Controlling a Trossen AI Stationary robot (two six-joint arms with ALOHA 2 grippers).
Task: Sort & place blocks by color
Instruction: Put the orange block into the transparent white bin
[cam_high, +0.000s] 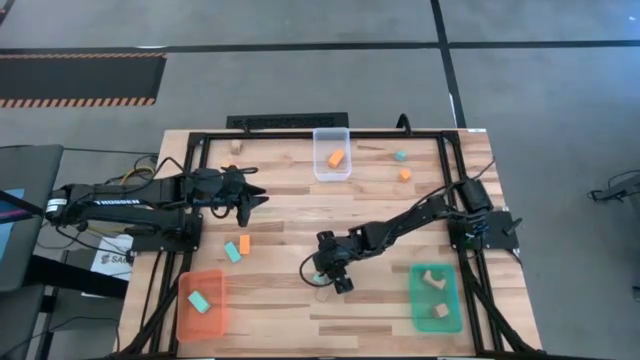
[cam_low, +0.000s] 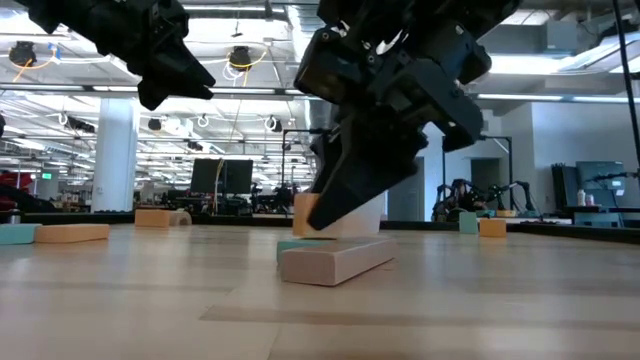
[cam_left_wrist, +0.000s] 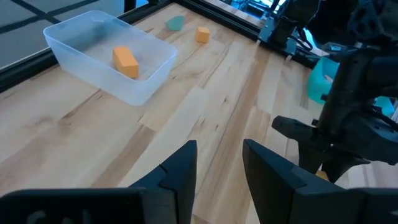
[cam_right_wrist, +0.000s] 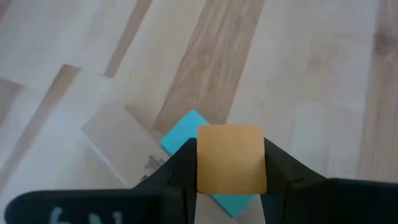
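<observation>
Right wrist view is giving us the clearest news: the right gripper (cam_right_wrist: 230, 165) is clenching an orange block (cam_right_wrist: 231, 158) squarely between its two fingers, with a teal block (cam_right_wrist: 186, 127) lying on the table just under and beside it and a tan wooden block (cam_right_wrist: 118, 140) next to that. In the low view we are seeing the same grip close to the table (cam_low: 450, 300), the tan wooden block (cam_low: 335, 262) sitting in front on the boards. From above, the right gripper (cam_high: 335, 272) is working near the table's middle, towards the front edge.

We are judging this as the pick step for an orange piece (whether it has cleared the surface we cannot tell). Next we are needing a clean lift that does not drag the teal neighbour, then a carry to a tray; one orange block (cam_high: 336, 157) is lying in the clear tray (cam_high: 321, 172) at the far edge, while the orange tray (cam_high: 185, 325) at front left is holding a teal one, so the destination is a judgement call.

The left gripper (cam_left_wrist: 219, 165) is waiting over the table's left side, fingers parted and holding nothing.
</observation>
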